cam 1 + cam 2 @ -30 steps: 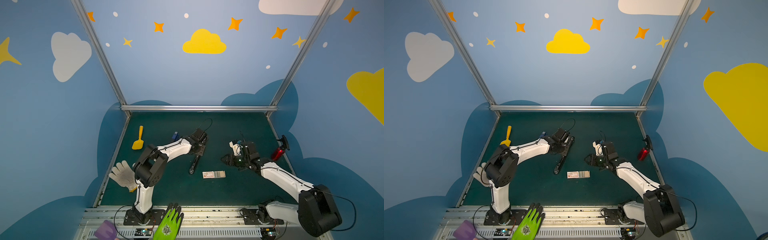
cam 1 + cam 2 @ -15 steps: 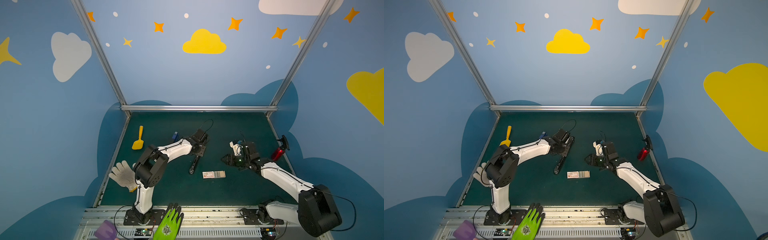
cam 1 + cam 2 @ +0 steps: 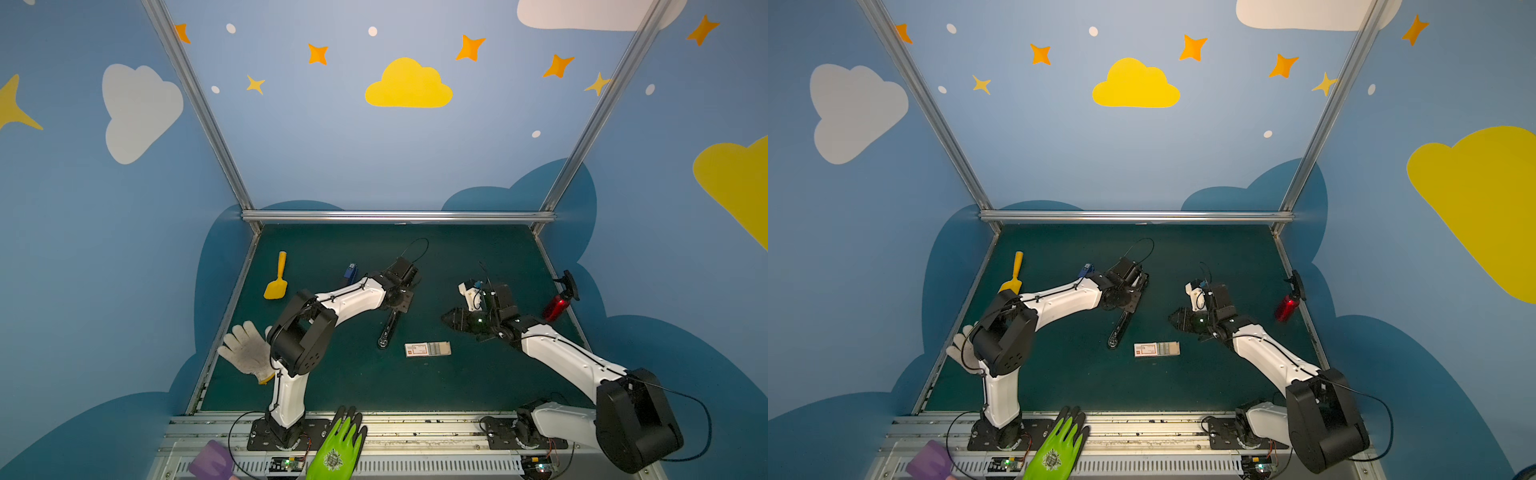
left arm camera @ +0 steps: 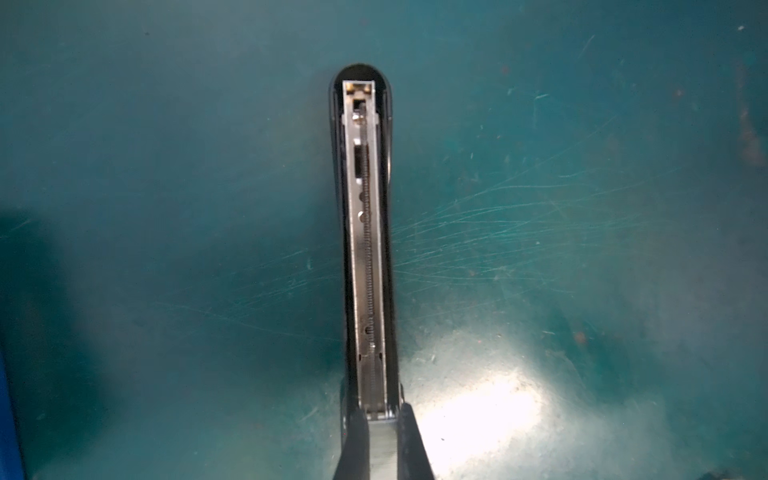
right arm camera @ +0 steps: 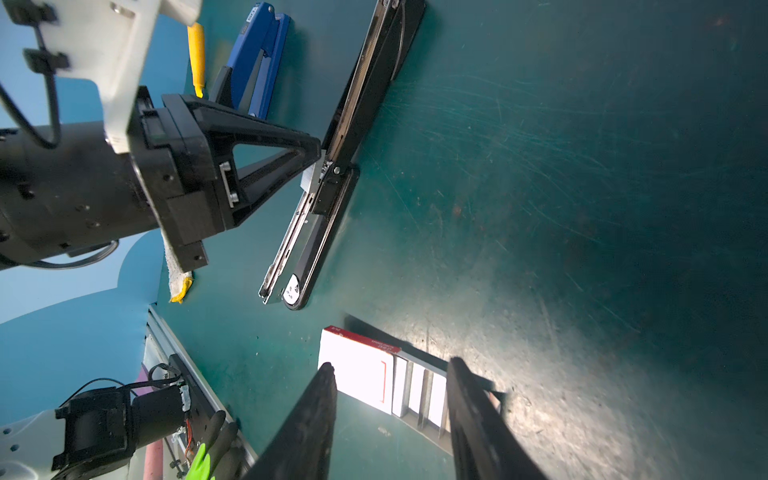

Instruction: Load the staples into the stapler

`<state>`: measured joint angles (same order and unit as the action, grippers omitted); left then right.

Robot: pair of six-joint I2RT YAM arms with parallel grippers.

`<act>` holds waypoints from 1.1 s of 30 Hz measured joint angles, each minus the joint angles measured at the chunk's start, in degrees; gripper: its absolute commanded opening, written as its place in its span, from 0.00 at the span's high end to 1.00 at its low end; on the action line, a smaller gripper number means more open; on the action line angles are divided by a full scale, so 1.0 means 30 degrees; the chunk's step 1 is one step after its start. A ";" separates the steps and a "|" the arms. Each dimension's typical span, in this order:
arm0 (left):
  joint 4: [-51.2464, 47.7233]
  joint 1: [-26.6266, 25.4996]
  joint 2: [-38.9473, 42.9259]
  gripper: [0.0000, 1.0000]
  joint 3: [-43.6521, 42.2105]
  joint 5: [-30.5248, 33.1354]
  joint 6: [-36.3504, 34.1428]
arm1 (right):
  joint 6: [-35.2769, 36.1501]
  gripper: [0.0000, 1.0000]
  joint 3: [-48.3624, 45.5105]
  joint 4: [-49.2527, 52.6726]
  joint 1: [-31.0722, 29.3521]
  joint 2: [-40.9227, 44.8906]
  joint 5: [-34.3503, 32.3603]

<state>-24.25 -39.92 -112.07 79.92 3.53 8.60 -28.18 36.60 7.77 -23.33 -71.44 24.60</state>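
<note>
Gripping left hand [image 4: 381, 415]: partly closed, it is pinching the hinge end of the long black stapler [image 4: 368, 249], which is lying opened flat on the dark green worktop [image 3: 332, 374].
Metal channel [image 4: 353, 266]: is showing a coiled spring [image 4: 368, 232].
White cardboard box with red label [image 3: 417, 350]: is lying near the stapler's tip with its drawer partly out, carrying silvery-grey staple strips [image 3: 439, 348].
Right hand [image 5: 390, 365]: is hovering half open near the box, holding nothing.
</note>
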 measured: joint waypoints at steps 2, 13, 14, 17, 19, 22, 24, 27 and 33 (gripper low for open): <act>0.0000 -0.0007 0.0000 0.95 0.0000 0.0007 0.0000 | 0.0000 0.56 0.0000 -0.0015 0.0000 0.0000 0.0007; -0.0007 -0.0036 0.0000 0.96 0.0000 0.0357 -0.0146 | 0.0007 0.55 0.0000 -0.0029 0.0102 -0.0022 0.0029; -0.0007 -0.0036 0.0000 0.96 0.0000 0.0393 -0.0160 | 0.0007 0.55 0.0000 -0.0029 0.0109 -0.0051 0.0036; -0.0007 -0.0036 0.0000 0.96 0.0000 0.0452 -0.0240 | 0.0007 0.56 0.0000 -0.0051 0.0109 -0.0197 0.0058; -0.0015 -0.0036 0.0000 0.96 0.0000 0.0444 -0.0291 | 0.0007 0.56 0.0000 -0.0051 0.0109 -0.0240 0.0095; -0.0007 -0.0036 0.0000 0.96 0.0000 0.0423 -0.0284 | 0.0007 0.56 0.0000 -0.0066 0.0117 -0.0240 0.0102; -0.0007 -0.0044 0.0000 0.96 0.0000 0.0364 -0.0270 | 0.0007 0.56 0.0000 -0.0073 0.0124 -0.0240 0.0102; -0.0007 -0.0036 0.0000 0.96 0.0000 0.0291 -0.0219 | 0.0007 0.56 0.0000 -0.0066 0.0124 -0.0240 0.0102; -0.0007 -0.0044 -0.0007 0.96 0.0000 0.0226 -0.0219 | 0.0000 0.56 0.0000 -0.0087 0.0124 -0.0240 0.0102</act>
<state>-24.27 -40.05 -112.09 79.92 4.21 7.94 -28.18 36.60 7.51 -22.96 -72.16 24.91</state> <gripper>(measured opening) 0.089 0.444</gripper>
